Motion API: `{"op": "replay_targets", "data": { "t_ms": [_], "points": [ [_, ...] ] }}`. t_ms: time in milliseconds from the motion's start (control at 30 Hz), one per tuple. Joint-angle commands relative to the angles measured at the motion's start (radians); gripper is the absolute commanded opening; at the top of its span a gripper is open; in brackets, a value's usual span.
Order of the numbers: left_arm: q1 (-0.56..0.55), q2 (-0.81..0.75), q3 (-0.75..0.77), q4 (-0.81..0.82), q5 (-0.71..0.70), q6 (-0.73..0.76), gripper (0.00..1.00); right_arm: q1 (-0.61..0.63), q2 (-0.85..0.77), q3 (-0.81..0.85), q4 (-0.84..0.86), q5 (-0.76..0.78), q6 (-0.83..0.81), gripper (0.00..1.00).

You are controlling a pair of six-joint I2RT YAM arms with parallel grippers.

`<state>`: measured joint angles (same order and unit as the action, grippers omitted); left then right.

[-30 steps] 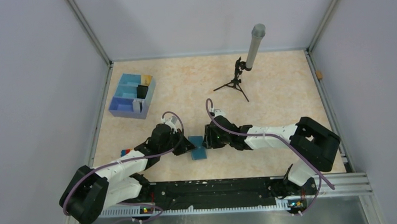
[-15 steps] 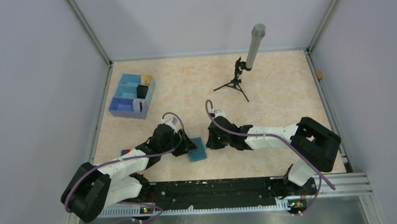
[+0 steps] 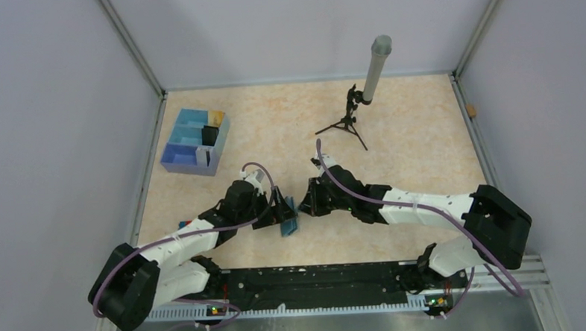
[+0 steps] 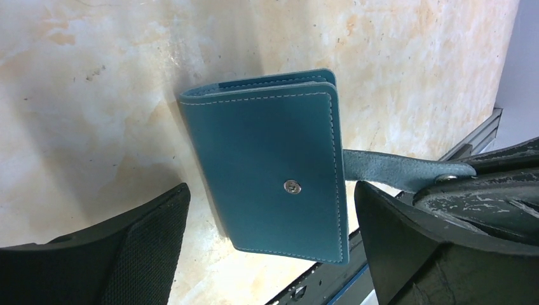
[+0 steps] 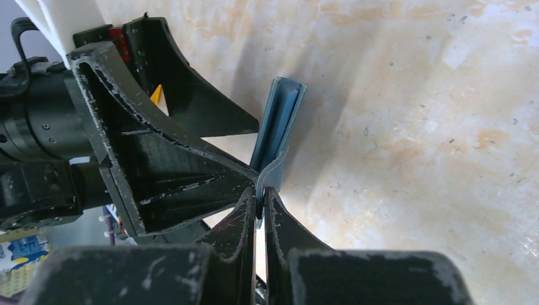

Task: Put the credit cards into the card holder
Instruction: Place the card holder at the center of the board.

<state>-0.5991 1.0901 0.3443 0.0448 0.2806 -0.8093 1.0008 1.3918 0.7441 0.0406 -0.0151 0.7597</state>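
The teal card holder (image 4: 273, 165) is folded shut and stands on edge on the table, its snap stud facing my left wrist camera. It shows small in the top view as the card holder (image 3: 289, 224). My left gripper (image 4: 272, 190) is open, with one finger on each side of the case and not touching it. My right gripper (image 5: 260, 198) is shut on the holder's clasp strap (image 4: 400, 169), which sticks out from the case. Three credit cards, gold (image 3: 217, 116), black (image 3: 209, 135) and pale (image 3: 202, 156), stand in the blue tray.
The blue partitioned tray (image 3: 177, 152) sits at the far left of the table. A small tripod with a grey tube (image 3: 363, 95) stands at the back centre. A coloured toy block (image 3: 184, 225) lies by the left arm. The black rail (image 3: 317, 278) runs along the near edge.
The left gripper has opened and let go of the card holder. The right gripper has shut on the strap. The holder has gone from lying flat to standing on edge.
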Motion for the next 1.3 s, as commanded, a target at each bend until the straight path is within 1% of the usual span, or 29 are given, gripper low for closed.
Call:
{"op": "replay_targets", "data": {
  "t_ms": [0,100,167,267,433,600,867,1067,1267],
  "points": [
    [-0.001,-0.024,0.016,0.023,0.006,0.012,0.96,0.011,-0.033,-0.010,0.046,-0.026,-0.015,0.00],
    [-0.001,-0.027,0.015,0.015,0.002,0.008,0.89,0.011,-0.030,-0.009,0.041,-0.025,-0.015,0.00],
    [-0.001,-0.034,0.012,0.008,0.003,0.004,0.87,0.010,-0.028,-0.010,0.037,-0.024,-0.015,0.00],
    [-0.001,-0.057,0.009,-0.012,-0.008,0.005,0.86,0.010,-0.028,-0.012,0.029,-0.016,-0.014,0.00],
    [-0.001,-0.075,0.009,-0.040,-0.034,0.022,0.83,0.011,-0.028,-0.012,0.027,-0.016,-0.012,0.00],
    [-0.001,-0.057,0.009,-0.083,-0.047,0.032,0.82,0.011,-0.029,-0.008,0.025,-0.017,-0.014,0.00],
    [-0.001,-0.020,0.036,-0.094,-0.039,0.056,0.82,0.011,-0.034,-0.004,0.017,-0.022,-0.019,0.00],
    [-0.003,-0.012,0.065,-0.150,-0.078,0.090,0.74,0.011,-0.058,-0.005,0.001,-0.006,-0.019,0.00],
    [-0.004,-0.038,0.097,-0.211,-0.128,0.127,0.72,0.011,-0.065,-0.003,-0.016,0.006,-0.023,0.00]
  ]
}}
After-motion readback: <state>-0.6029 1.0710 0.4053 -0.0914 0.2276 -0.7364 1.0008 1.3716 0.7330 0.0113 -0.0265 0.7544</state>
